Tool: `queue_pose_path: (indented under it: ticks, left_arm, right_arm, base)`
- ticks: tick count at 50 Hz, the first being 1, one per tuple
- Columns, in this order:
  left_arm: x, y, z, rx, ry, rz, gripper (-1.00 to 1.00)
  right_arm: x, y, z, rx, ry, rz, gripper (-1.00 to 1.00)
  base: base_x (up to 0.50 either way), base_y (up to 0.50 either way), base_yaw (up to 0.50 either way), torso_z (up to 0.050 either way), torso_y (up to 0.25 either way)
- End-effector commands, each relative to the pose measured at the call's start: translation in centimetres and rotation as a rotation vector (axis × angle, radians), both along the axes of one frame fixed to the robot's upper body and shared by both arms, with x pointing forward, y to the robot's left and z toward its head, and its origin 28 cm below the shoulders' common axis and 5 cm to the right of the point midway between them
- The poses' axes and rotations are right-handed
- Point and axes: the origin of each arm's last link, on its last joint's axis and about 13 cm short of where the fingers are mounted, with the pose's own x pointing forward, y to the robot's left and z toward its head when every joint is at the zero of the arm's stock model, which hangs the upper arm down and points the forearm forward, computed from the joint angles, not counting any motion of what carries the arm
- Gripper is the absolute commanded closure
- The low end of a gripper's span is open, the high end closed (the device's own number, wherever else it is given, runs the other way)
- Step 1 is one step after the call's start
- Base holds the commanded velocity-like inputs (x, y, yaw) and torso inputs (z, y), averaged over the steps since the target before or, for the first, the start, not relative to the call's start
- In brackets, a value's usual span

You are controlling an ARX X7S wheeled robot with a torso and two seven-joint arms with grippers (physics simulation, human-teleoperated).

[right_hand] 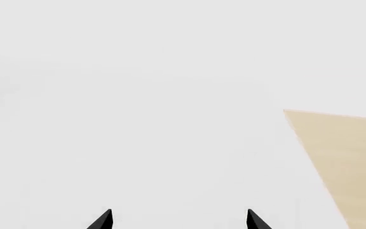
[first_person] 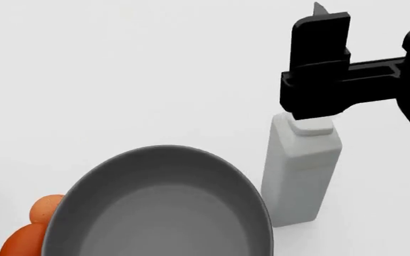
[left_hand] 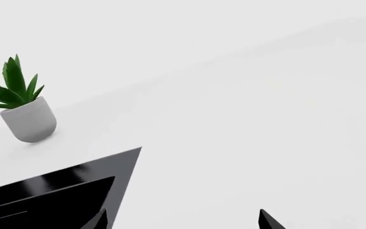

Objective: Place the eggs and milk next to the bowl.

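Hovering right above the milk, the right gripper sat over the carton's cap, nearly touching it (contact unclear). Its wrist view showed two fingertips spread apart with nothing between, so open and empty. Milk stood upright, long axis vertical, just beside the bowl on its right. Eggs lay against the bowl's opposite side, partly hidden. Left gripper showed tips apart, holding nothing, away from the bowl.

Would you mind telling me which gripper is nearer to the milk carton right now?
The right. In the head view the right gripper sits just above the milk carton, over its cap. The left gripper is out of the head view; its wrist camera shows a potted plant and a black box-like object.
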Motion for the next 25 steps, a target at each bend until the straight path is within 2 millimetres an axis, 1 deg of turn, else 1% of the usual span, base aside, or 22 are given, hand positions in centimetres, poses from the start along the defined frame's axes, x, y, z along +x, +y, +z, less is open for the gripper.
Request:
queue_pose_path:
  ticks: [1, 5, 15, 25]
  left_arm:
    - [-0.6, 0.2, 1.7, -0.021, -0.066, -0.004, -1.0]
    - [-1.0, 0.2, 2.4, -0.023, -0.077, 0.002, -1.0]
    - [-2.0, 0.1, 3.9, -0.026, -0.119, -0.011, -1.0]
    - [-3.4, 0.4, 5.3, -0.021, -0.185, -0.019, -1.0]
  right_arm:
    - [-1.0, -0.8, 1.2, 0.044, -0.076, -0.006, -1.0]
    - [-1.6, -1.5, 1.3, 0.054, -0.09, -0.035, -1.0]
    - [-3.3, -2.8, 2.4, 0.079, -0.156, -0.09, -1.0]
    - [-5.8, -4.4, 3.2, 0.108, -0.232, -0.155, -1.0]
  base:
    - [0.0, 0.0, 0.0, 0.0, 0.0]
    - [0.0, 0.0, 0.0, 0.0, 0.0]
    - [0.0, 0.0, 0.0, 0.0, 0.0]
    - [0.0, 0.0, 0.0, 0.0, 0.0]
